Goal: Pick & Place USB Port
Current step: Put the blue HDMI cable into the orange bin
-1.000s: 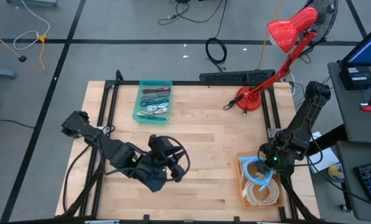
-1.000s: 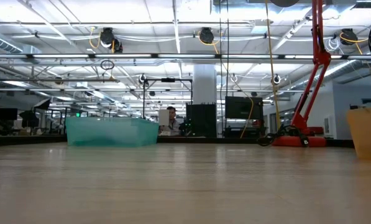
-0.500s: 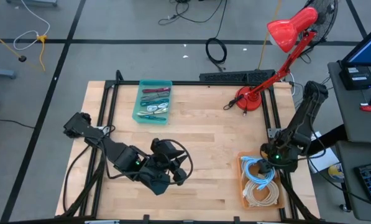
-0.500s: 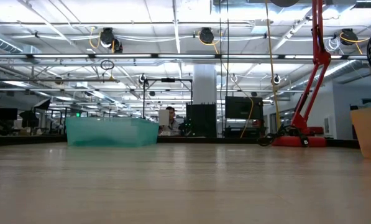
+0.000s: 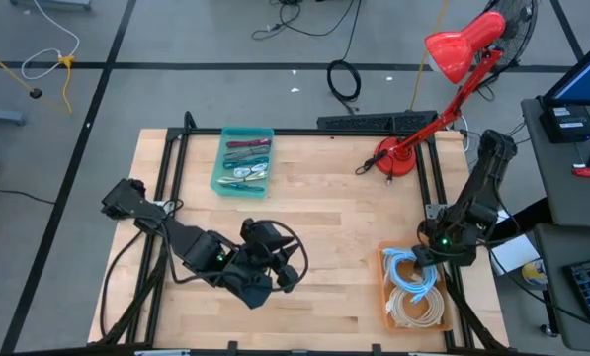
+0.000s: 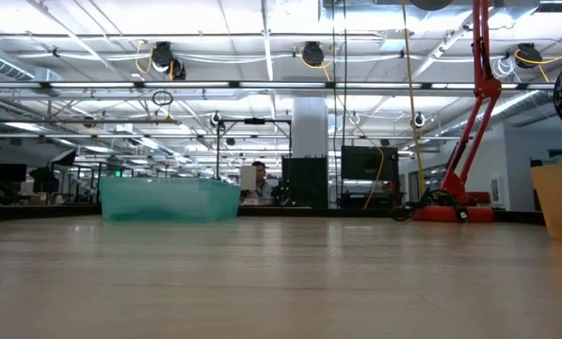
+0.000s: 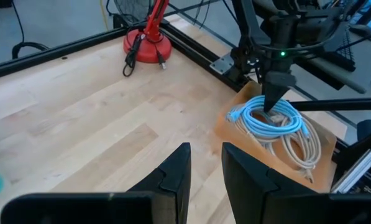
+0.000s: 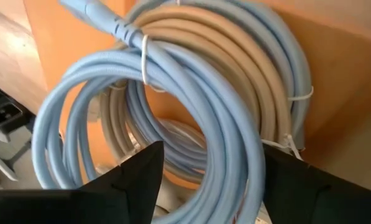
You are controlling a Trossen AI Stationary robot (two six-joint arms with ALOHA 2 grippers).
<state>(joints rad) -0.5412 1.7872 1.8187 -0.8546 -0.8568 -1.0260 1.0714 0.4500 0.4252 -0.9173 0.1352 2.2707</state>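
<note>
Cables (image 5: 413, 287): 1 blue coil, 1 beige coil.

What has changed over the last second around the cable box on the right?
The right tool has stayed low over the orange box, its fingers now spread open around the light blue cable coil; nothing is gripped yet. The left tool shifted slightly over the table's front middle. The teal tray, red lamp and beige cable stayed put.
</note>
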